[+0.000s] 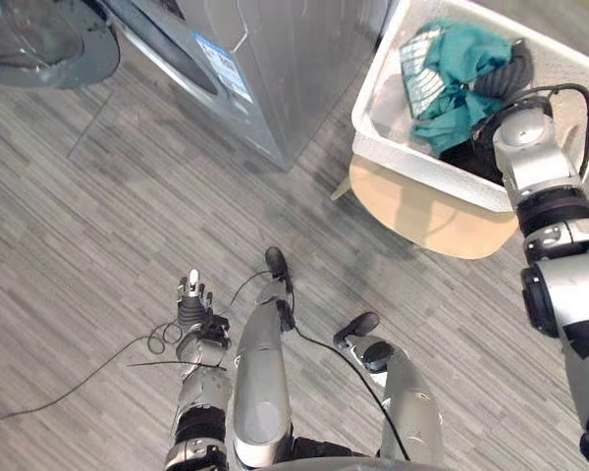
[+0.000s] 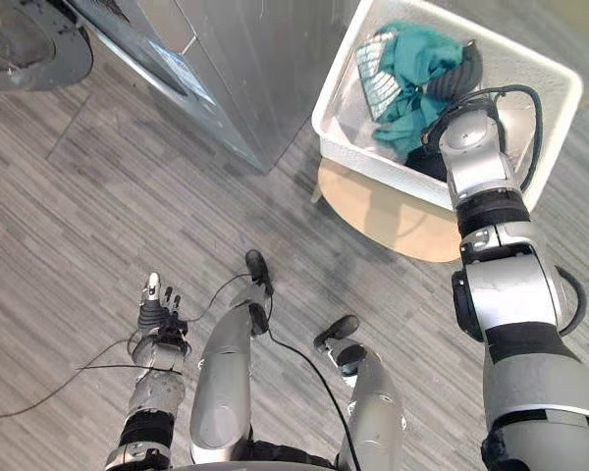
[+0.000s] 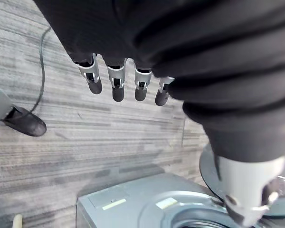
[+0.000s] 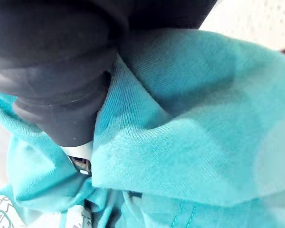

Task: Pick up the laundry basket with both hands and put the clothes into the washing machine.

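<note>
Laundry basket (image 1: 422,165) holds teal clothes (image 1: 454,71) and sits on a round wooden stool (image 1: 422,218) just right of the washing machine (image 1: 275,69). Right hand (image 4: 66,109) is buried in the clothes, grip cannot be told. Left hand (image 1: 191,309) hangs low in front of the machine, fingers (image 3: 116,85) straight, holding nothing. The machine's door (image 1: 39,44) is open.
</note>
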You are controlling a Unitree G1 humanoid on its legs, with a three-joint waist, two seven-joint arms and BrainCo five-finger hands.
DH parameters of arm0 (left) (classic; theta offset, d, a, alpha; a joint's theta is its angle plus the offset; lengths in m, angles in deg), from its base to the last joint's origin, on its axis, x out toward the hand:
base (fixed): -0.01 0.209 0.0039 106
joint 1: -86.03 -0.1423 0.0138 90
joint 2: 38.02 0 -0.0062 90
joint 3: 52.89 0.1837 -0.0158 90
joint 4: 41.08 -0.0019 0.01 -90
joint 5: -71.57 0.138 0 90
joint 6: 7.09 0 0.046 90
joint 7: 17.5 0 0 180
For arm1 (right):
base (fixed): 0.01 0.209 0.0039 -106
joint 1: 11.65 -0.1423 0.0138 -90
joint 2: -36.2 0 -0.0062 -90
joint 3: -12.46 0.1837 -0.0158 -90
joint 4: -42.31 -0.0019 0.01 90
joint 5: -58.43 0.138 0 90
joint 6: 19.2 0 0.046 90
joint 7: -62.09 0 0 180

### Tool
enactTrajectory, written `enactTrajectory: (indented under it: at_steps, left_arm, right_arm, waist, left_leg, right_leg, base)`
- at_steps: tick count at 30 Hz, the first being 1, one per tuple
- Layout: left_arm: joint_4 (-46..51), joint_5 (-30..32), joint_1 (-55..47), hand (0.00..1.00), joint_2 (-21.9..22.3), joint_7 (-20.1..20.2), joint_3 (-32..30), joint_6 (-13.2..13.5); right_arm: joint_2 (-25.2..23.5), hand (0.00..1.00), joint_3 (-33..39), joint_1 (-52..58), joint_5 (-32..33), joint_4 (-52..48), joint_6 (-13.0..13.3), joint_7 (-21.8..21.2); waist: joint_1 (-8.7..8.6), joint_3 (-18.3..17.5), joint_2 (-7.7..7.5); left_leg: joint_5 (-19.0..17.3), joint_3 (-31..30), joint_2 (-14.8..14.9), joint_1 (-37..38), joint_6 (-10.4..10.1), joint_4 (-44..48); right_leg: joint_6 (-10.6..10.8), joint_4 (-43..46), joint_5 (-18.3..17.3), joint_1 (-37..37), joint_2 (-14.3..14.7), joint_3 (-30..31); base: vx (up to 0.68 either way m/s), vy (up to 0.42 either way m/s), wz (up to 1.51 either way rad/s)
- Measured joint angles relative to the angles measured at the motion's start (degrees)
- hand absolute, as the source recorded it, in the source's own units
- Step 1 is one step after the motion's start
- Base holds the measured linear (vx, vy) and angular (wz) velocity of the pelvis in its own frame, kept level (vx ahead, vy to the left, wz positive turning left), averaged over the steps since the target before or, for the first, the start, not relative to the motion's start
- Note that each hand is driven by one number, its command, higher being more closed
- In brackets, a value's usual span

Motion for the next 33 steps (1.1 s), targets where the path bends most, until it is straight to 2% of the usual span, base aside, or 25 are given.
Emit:
enactTrajectory:
  at_steps: [2,7,9,12,15,19,21,22,23,25,26,27,28,29,30,33]
  left_arm:
    - [1.0,0.3,-1.6,0.0,-0.9,0.0,0.6,0.0]
    - [0.9,0.3,-4.6,0.0,-3.2,-0.1,2.1,0.0]
    - [0.8,0.3,-5.2,0.0,-3.6,-0.1,2.2,-0.1]
    - [0.8,1.6,-6.3,0.0,-3.8,-0.1,2.7,-0.1]
    - [-0.9,2.8,-8.4,0.0,-4.3,-0.1,3.9,-0.3]
    - [-0.9,5.1,-13.4,0.0,-4.3,-0.1,4.4,-1.1]
    - [0.3,6.4,-16.2,0.0,-4.1,0.0,4.4,-1.3]
    - [1.2,6.6,-17.8,0.0,-3.8,0.0,4.7,-1.4]
    - [1.7,7.0,-19.1,0.0,-3.6,0.2,5.1,-1.5]
    - [2.2,7.3,-20.1,0.0,-3.6,0.3,5.1,-1.6]
    - [2.8,7.5,-21.0,0.0,-3.6,0.3,4.9,-1.8]
    - [3.1,7.9,-21.4,0.0,-3.6,0.3,4.9,-2.1]
    - [3.8,8.9,-22.5,0.0,-3.6,0.5,5.0,-2.3]
    - [4.0,9.3,-22.6,0.0,-3.9,0.6,5.3,-2.3]
    - [4.0,9.3,-21.7,0.0,-4.8,1.3,6.7,-2.3]
    - [4.1,9.3,-18.2,0.0,-6.2,3.1,9.8,-2.4]
  right_arm:
    - [-1.4,1.0,5.1,2.9,0.3,-5.0,0.1,2.0]
    - [-3.2,1.0,16.6,12.5,0.3,-14.1,0.1,5.0]
    - [-4.1,1.0,19.0,14.9,0.3,-17.3,0.1,5.9]
    - [-5.1,1.0,20.7,18.1,0.1,-22.8,0.2,6.4]
    - [-6.5,1.0,23.4,23.4,0.0,-27.7,0.4,6.9]
    - [-12.1,1.0,24.6,32.3,-0.9,-35.9,1.9,7.5]
    - [-14.3,1.0,23.5,34.8,-0.9,-38.3,3.0,7.3]
    - [-15.0,1.0,22.7,35.9,-0.9,-39.0,3.7,6.5]
    - [-15.1,1.0,22.5,37.4,-0.9,-39.7,4.9,5.9]
    - [-15.8,1.0,22.1,39.9,-0.9,-42.0,5.3,4.5]
    - [-17.3,1.0,21.5,41.7,-1.0,-44.5,5.4,3.7]
    - [-18.0,1.0,21.5,43.4,-1.1,-46.2,5.6,3.1]
    - [-19.3,1.0,21.2,47.9,-1.4,-49.1,6.5,2.0]
    - [-19.8,1.0,21.2,49.5,-1.5,-50.3,6.7,1.7]
    - [-20.8,1.0,21.3,52.3,-1.5,-52.5,6.9,1.6]
    - [-23.6,1.0,21.4,56.8,-1.5,-56.4,6.9,0.0]
  waist:
    - [-0.85,-0.1,-0.21]
    - [-1.31,-2.2,-4.0]
    - [-1.33,-2.6,-4.67]
    - [-1.46,-2.7,-4.76]
    - [-1.84,-5.3,-5.26]
    - [-1.96,-7.9,-6.55]
    - [-1.81,-8.2,-6.89]
    - [-1.69,-9.3,-7.1]
    - [-2.17,-10.5,-7.2]
    - [-2.75,-12.2,-7.68]
    - [-2.94,-12.5,-7.65]
    - [-3.12,-13.2,-7.63]
    - [-4.35,-15.8,-7.51]
    - [-4.96,-16.4,-7.56]
    - [-6.04,-16.5,-7.9]
    - [-7.54,-16.6,-7.98]
  left_leg:
    - [-0.4,0.4,0.3,2.0,-0.1,0.0]
    - [-1.1,1.9,0.2,6.2,0.0,-0.2]
    - [-1.1,2.1,-0.2,8.5,0.0,-0.7]
    - [-1.0,2.0,-1.0,11.8,-0.1,-1.6]
    - [-0.9,0.4,-1.8,12.8,-0.3,-2.0]
    - [-1.5,-1.2,-1.1,15.2,-1.1,-0.8]
    - [-2.3,-5.1,-0.5,15.7,-2.7,2.4]
    - [-2.9,-9.7,-0.8,15.7,-3.6,3.2]
    - [-3.2,-11.6,-1.6,15.9,-4.0,2.5]
    - [-4.6,-12.4,-1.7,15.9,-3.5,3.8]
    - [-7.1,-13.4,-1.0,16.0,-4.2,7.8]
    - [-8.1,-13.4,-0.8,16.1,-5.4,9.3]
    - [-10.9,-12.9,-1.4,16.3,-7.2,9.8]
    - [-12.1,-12.7,-2.1,16.3,-6.2,9.9]
    - [-13.5,-12.5,-4.1,16.3,-5.3,10.7]
    - [-15.9,-11.8,-9.1,15.9,-2.6,11.2]
  right_leg:
    - [-0.1,0.1,-0.3,1.8,0.0,-0.1]
    - [-0.1,0.0,-0.2,5.2,-0.4,0.4]
    - [0.0,0.0,-0.3,7.1,-0.6,0.7]
    - [0.7,0.5,-0.8,9.9,-1.1,1.0]
    - [1.3,0.5,-1.9,11.8,-1.0,0.2]
    - [1.3,-1.4,-2.0,15.9,0.7,0.0]
    - [1.0,-2.0,-1.9,17.7,1.8,1.0]
    - [0.8,-2.0,-2.0,18.1,2.1,1.7]
    - [0.8,-2.4,-2.0,18.4,1.9,1.5]
    - [0.2,-3.3,-1.1,18.8,1.2,1.3]
    - [0.8,-4.2,-0.2,19.5,1.2,2.4]
    - [1.2,-4.5,0.2,19.7,1.0,2.8]
    - [2.8,-5.1,1.2,19.7,-0.1,3.1]
    - [3.5,-5.4,1.6,19.9,-0.8,3.1]
    - [5.0,-5.7,2.4,20.6,-2.7,3.1]
    - [7.7,-6.4,5.0,20.7,-7.0,3.4]
  base:
    - [-0.13,-0.051,0.03]
    - [-0.03,0.006,-0.01]
    - [-0.01,0.0,0.05]
    - [-0.02,-0.025,0.11]
    - [0.0,-0.051,0.24]
    - [0.05,-0.079,0.07]
    - [0.04,-0.059,-0.23]
    - [0.02,-0.028,-0.18]
    - [0.03,0.012,-0.06]
    - [0.05,0.088,-0.12]
    - [0.06,0.143,-0.4]
    - [0.07,0.191,-0.36]
    - [0.1,0.301,-0.08]
    - [0.1,0.308,0.09]
    - [0.08,0.284,0.21]
    - [0.06,0.377,0.2]
